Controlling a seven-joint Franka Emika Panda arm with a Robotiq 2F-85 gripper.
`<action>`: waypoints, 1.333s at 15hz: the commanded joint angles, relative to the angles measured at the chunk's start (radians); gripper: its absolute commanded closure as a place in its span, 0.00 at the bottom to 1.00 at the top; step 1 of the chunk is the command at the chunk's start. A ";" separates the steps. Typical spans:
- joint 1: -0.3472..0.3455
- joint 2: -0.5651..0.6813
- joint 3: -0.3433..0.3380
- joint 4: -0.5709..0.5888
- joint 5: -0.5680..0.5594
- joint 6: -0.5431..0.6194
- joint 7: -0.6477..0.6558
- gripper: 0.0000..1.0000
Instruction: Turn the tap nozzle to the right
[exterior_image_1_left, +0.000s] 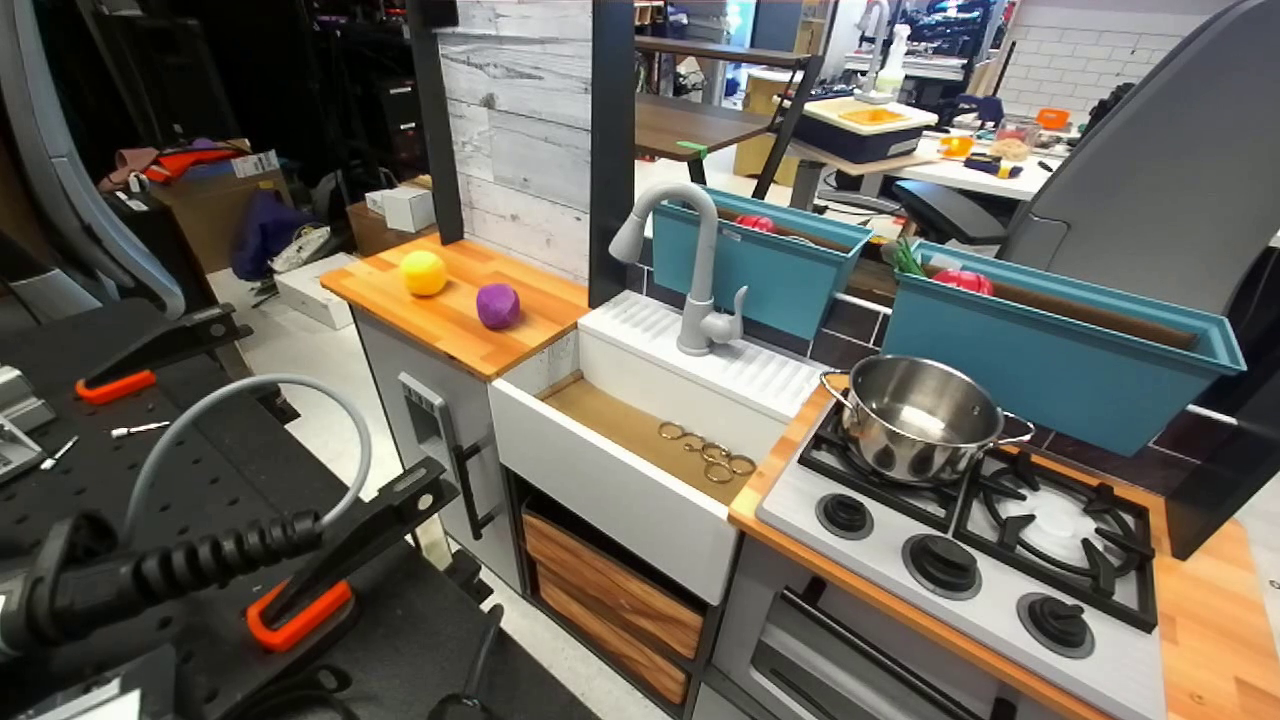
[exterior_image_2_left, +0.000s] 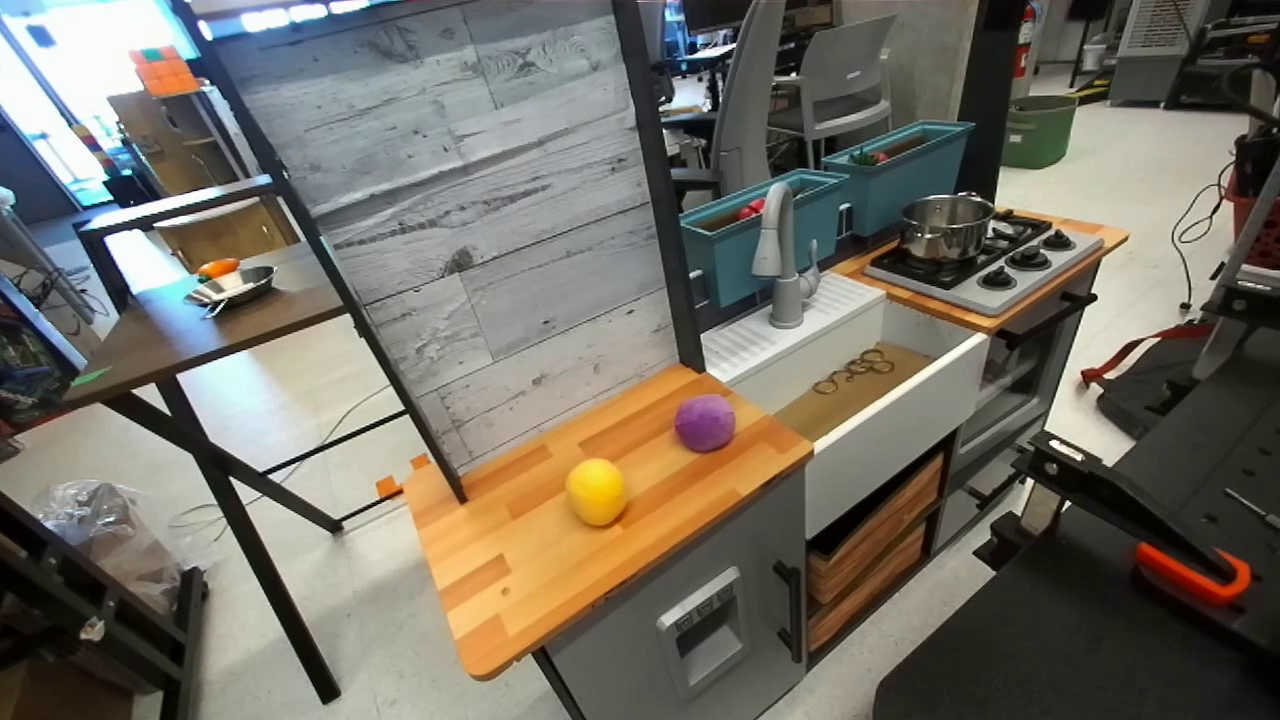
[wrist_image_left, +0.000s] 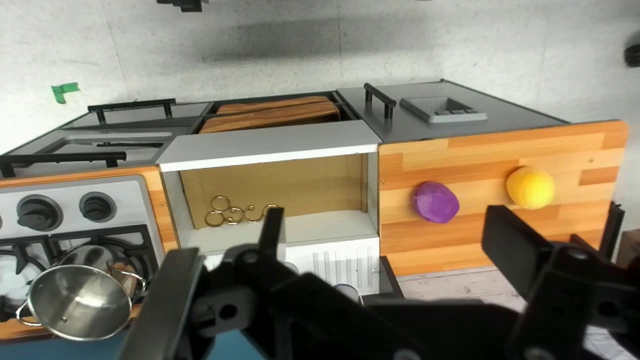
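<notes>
Where the jaws stand: though the black gripper (wrist_image_left: 389, 232) is blurry this close up in the wrist view, you can see it's spread wide, with a big gap between its two sides.
Through that gap: mostly the ribbed ledge (wrist_image_left: 345, 260) of the white sink (exterior_image_1_left: 610, 492) and a chunk of wooden counter (wrist_image_left: 405, 245), with the purple ball (wrist_image_left: 436, 202) lined up in there from this angle.
Tap nozzle (exterior_image_1_left: 702, 270): matte grey, standing upright on that same ledge at the back of the sink in both exterior views. It hooks over toward the ball side, tip hanging down. In the wrist view the gripper blocks most of that spot, so yeah, I can't really make it out there.
In the sink: some gold-ish curly rings (wrist_image_left: 234, 221) lying on the tan bottom, over at the stove (exterior_image_1_left: 885, 550) end.
Balls: purple's closer to the sink, the yellow ball (exterior_image_2_left: 597, 492) is farther along the same counter. Near each other, not touching.
Stove: shiny steel pot (exterior_image_1_left: 905, 455) sitting upright on the sink-side half, black knobs (exterior_image_1_left: 942, 565) along the front.
Back row: two teal bins (exterior_image_1_left: 1040, 367) behind the sink and stove, red stuff (exterior_image_1_left: 964, 282) showing inside both, plus a tall grey plank panel (exterior_image_2_left: 480, 200) backing the ball counter.
Across from all that: black table (exterior_image_2_left: 1030, 640) with orange-handled clamps (exterior_image_2_left: 1125, 505), visible in both exterior views.
</notes>
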 joint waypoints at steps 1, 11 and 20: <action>-0.007 0.176 0.053 0.005 -0.067 0.262 0.142 0.00; 0.321 0.669 -0.297 0.279 -0.578 0.581 0.905 0.00; 0.564 0.907 -0.458 0.469 -0.325 0.577 1.136 0.00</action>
